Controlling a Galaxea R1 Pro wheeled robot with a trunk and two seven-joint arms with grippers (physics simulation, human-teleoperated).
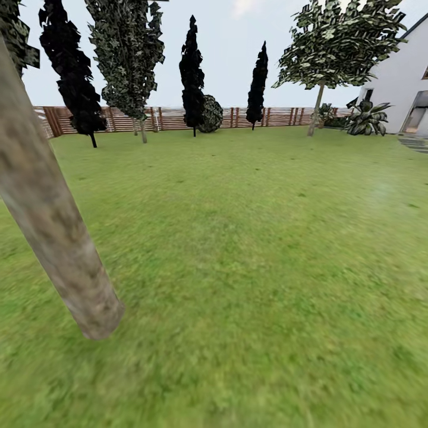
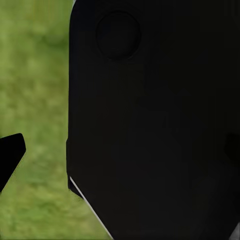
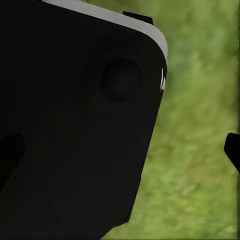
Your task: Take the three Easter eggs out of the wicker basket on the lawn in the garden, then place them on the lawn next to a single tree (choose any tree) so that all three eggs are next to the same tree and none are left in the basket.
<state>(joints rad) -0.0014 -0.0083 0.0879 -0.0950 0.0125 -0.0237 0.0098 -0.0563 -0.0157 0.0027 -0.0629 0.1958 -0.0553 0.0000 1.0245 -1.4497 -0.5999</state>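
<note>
The lawn (image 1: 249,249) spreads wide and flat ahead of me in the garden. A tree with a thick pale grey-beige trunk (image 1: 53,238) rises close by at the left, its foot on the grass. The Easter eggs and the wicker basket are out of view. In the left wrist view my left gripper (image 2: 120,155) is open, one black fingertip (image 2: 11,155) showing over grass. My right gripper (image 3: 120,152) is open too, with a fingertip (image 3: 233,150) over grass. Nothing is held between either pair of fingers.
A slatted brown fence (image 1: 172,119) closes the far side. Before it stand black-foliaged trees (image 1: 191,71), a round dark bush (image 1: 211,113) and two more pale-trunked trees (image 1: 339,47). A white house (image 1: 404,77) and leafy plant (image 1: 367,117) are at the far right. My black body panel (image 2: 160,125) sits behind the grippers.
</note>
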